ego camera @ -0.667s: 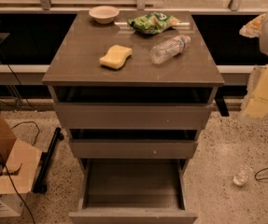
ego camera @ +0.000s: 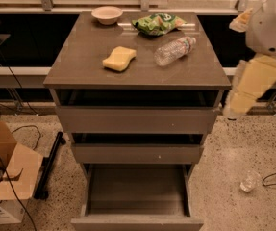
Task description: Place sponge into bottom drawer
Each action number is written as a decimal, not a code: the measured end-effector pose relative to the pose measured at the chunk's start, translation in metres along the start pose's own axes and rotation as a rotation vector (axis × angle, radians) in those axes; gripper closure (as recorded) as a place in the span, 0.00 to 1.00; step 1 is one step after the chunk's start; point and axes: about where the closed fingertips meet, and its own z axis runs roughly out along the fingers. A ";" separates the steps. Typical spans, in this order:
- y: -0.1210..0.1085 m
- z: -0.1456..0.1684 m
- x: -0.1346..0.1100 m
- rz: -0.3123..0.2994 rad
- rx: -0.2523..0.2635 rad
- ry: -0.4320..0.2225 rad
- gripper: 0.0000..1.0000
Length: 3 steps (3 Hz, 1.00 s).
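Observation:
The pale-yellow sponge (ego camera: 119,58) lies on the cabinet top (ego camera: 80,66), left of the middle. The bottom drawer (ego camera: 137,191) is pulled out towards me and its inside shows bare. The two shallower drawers above it stand slightly ajar. My gripper (ego camera: 245,95) hangs at the right, beside the cabinet's right front corner and well above the level of its top. It is well away from the sponge and holds nothing that I can see.
On the top also stand a small bowl (ego camera: 107,14) at the back, a green snack bag (ego camera: 157,24) and a plastic bottle (ego camera: 175,50) lying on its side. An open cardboard box (ego camera: 3,177), a black bar (ego camera: 51,165) and cables lie on the floor left; a clear cup (ego camera: 249,181) lies right.
My gripper has shifted a little to the left, closer to the cabinet's right side. The sponge and drawers have not moved.

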 end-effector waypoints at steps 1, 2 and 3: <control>-0.011 0.012 -0.029 0.019 0.007 -0.082 0.00; -0.026 0.025 -0.060 0.032 0.013 -0.133 0.00; -0.041 0.047 -0.093 0.008 0.002 -0.160 0.00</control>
